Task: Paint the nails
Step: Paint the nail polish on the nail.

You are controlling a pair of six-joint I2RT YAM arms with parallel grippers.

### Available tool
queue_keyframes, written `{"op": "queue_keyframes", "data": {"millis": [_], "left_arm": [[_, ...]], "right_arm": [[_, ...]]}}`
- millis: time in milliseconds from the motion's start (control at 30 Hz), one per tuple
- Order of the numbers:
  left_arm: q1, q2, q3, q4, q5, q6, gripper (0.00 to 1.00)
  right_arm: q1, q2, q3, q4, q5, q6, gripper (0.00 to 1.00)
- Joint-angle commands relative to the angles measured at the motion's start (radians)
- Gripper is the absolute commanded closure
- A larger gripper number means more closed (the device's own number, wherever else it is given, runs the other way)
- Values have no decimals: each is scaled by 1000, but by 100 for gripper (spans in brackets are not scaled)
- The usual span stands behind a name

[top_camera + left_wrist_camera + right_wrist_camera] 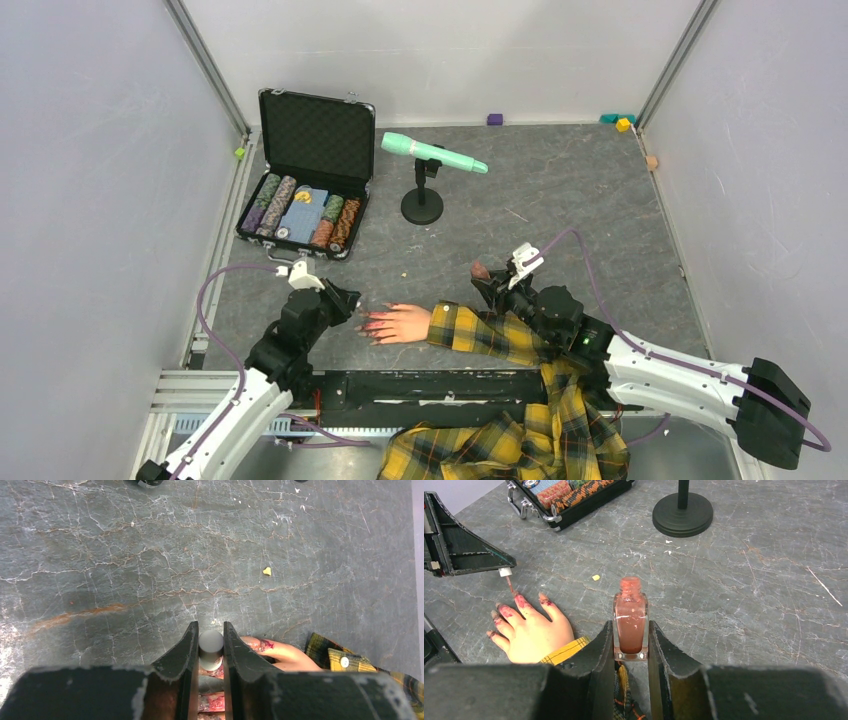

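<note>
At the near edge of the surface (560, 200), between the arms, the mannequin hand (402, 323) lies back up, pointing toward the left arm. Left jaws are narrow, clamped on the brush cap (211, 643), with the brush (509, 584) tip just above the nails (520, 600). Right jaws pinch the open polish bottle (630, 622) upright beside the plaid sleeve (480, 332). At least three nails carry red, messy and smeared onto skin; can't tell on the rest. Looks past halfway, with remaining nails, touch-up and recapping left.

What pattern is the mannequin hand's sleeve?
The sleeve is yellow plaid, best seen in the top view.
</note>
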Motion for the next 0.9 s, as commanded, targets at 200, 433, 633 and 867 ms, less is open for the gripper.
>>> {"op": "queue_keyframes", "data": {"millis": [200,433,633,867], "left_arm": [[-11,21,0,54,14,20,98],[-12,37,4,54,7,18,98],[-13,67,12,55,-9,12,98],[-14,61,10,58,-16,11,98]], "right_arm": [[2,-5,-7,55,-2,8,100],[1,-5,-8,56,1,8,100],[1,-8,-9,54,1,9,100],[1,-16,-14,53,7,8,100]]}}
